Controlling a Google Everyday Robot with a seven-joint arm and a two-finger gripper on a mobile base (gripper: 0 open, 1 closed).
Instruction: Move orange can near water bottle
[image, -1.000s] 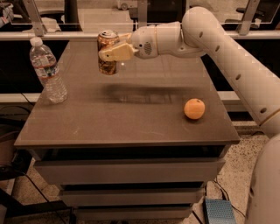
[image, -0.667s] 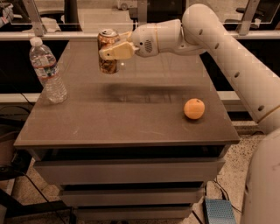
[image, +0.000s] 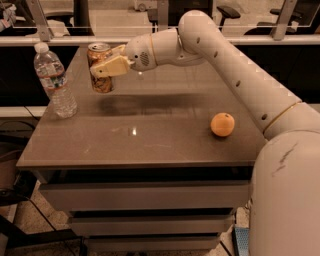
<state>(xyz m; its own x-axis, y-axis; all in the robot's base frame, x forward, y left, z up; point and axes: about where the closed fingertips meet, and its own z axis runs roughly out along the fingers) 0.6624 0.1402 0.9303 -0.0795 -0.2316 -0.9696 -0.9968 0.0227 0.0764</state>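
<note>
Nearest us, the orange fruit (image: 222, 124) sat untouched on the table (image: 150, 145), right side. Further back-left the water bottle (image: 54, 80) stood upright, same spot. Beyond it the gripper (image: 103, 63), pinching the orange can (image: 102, 84), had carried it left & slightly lower vs. 1 s ago. The can hung above the tabletop near the bottle w/o touching, so we judged mostly the set-down remained.

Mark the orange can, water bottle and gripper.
orange can (image: 102, 84): camera view, lower side.
water bottle (image: 55, 85): camera view, mid body.
gripper (image: 100, 67): camera view, where it clamps the can, above the table (image: 150, 145).
</note>
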